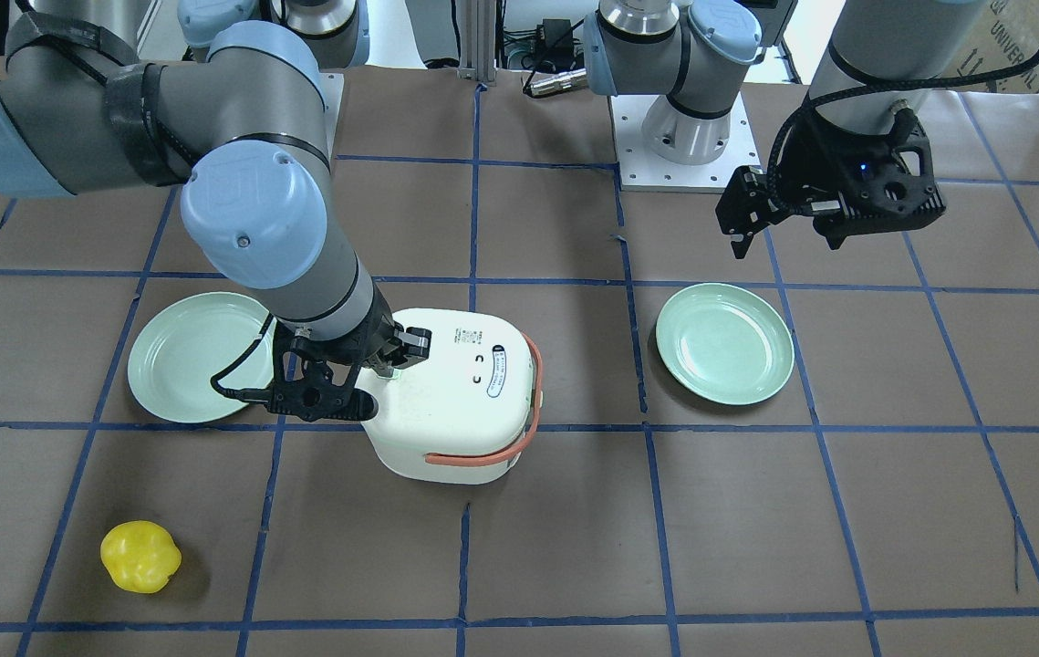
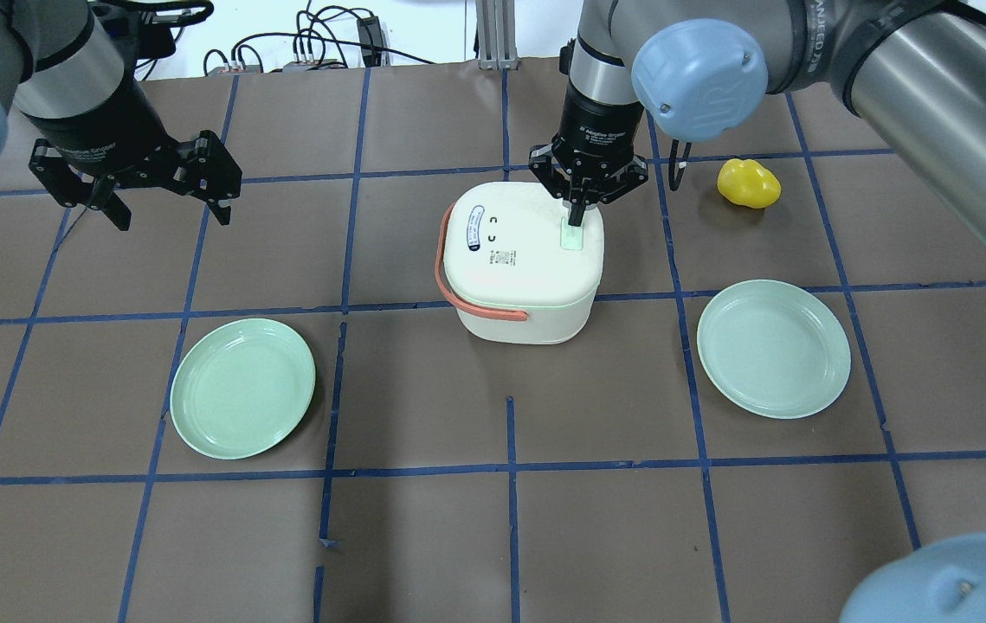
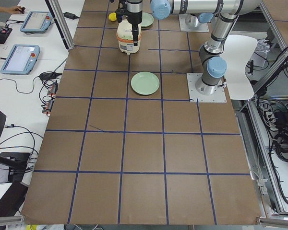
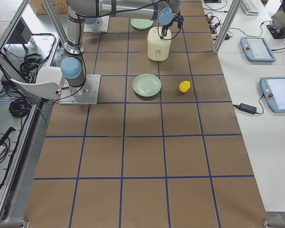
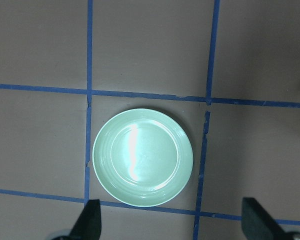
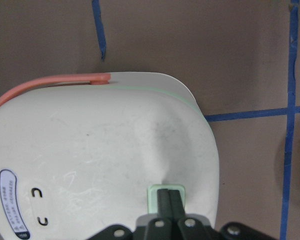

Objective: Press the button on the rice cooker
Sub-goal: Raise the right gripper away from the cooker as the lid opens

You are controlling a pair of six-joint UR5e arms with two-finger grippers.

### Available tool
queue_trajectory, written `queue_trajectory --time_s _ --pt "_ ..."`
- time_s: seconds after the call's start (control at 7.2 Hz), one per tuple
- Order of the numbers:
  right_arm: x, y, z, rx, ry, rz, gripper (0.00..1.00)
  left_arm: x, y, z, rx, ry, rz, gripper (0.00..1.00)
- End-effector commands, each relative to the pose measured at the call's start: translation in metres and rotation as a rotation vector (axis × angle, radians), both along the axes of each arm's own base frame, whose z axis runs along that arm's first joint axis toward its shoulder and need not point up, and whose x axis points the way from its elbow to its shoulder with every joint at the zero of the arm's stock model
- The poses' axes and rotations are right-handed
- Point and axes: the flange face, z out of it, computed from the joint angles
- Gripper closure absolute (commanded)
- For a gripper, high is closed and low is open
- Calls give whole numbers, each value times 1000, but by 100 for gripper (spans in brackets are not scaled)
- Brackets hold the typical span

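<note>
A white rice cooker (image 2: 520, 264) with an orange handle stands mid-table; it also shows in the front view (image 1: 455, 401) and the right wrist view (image 6: 100, 155). Its pale green button (image 2: 573, 236) sits on the lid's right side. My right gripper (image 2: 576, 218) is shut, its closed fingertips (image 6: 169, 200) resting on the green button (image 6: 153, 196). My left gripper (image 2: 165, 206) is open and empty, held above the table far to the left, over a green plate (image 5: 142, 157).
Two pale green plates (image 2: 242, 387) (image 2: 773, 347) lie left and right of the cooker. A yellow pepper-like object (image 2: 748, 183) lies behind the right plate. Blue tape lines grid the brown table.
</note>
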Motion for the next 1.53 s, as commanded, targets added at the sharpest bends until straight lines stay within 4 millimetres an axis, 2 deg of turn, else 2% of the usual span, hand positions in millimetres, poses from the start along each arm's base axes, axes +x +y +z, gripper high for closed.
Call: queue_trajectory --time_s 0.0,0.56,0.69,0.83,0.97,1.11,1.25,1.39 --pt "0 1 -4 9 0 -4 93 0 0 0 0 0 0 0" --pt "0 0 0 3 4 -8 92 0 0 0 0 0 0 0" --pt "-1 0 19 -21 4 -8 90 0 0 0 -1 0 0 0" --pt "0 4 40 -13 5 -9 83 0 0 0 -1 0 0 0" --pt "-1 6 80 -21 7 -16 73 0 0 0 -1 0 0 0" --pt "-13 -2 120 -74 46 -14 50 0 0 0 -1 0 0 0" --pt "-36 -13 146 -154 141 34 30 0 0 0 -1 -1 0 0" --pt "-67 -20 156 -168 156 104 16 0 0 0 0 0 0 0"
